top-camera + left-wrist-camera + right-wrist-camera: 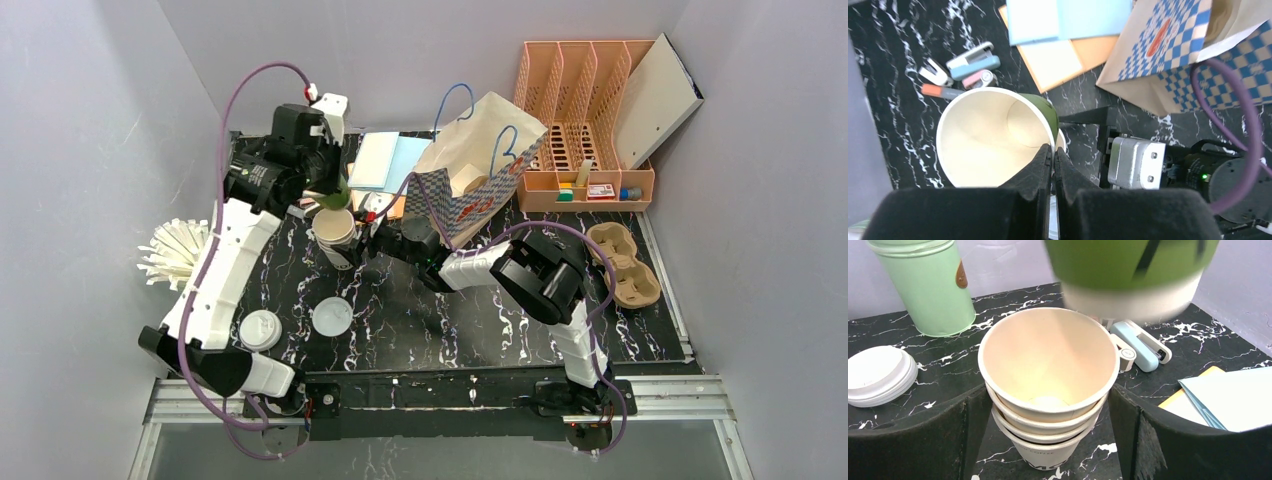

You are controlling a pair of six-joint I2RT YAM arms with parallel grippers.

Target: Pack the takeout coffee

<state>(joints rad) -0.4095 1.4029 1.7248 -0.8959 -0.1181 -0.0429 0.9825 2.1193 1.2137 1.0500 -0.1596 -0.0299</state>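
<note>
Above the stack of cream cups (1048, 365), the dark green takeout cup (335, 193) is held by its rim in the pinched-shut left gripper (1052, 150), the stack is flanked by the wide-spread right gripper (1048, 405), and placement in the checkered paper bag (480, 160) is judged outstanding.

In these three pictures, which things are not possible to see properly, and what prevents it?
- Right wrist view: the green cup is blurred, and the top edge cuts off its rim.
- Right wrist view: the light green holder is cut off above, so its contents do not show.
- Right wrist view: whether the right gripper touches the cream cup stack; overhanging rims hide the contact.
- Top view: the paper bag hides most of its inside behind its walls.
</note>
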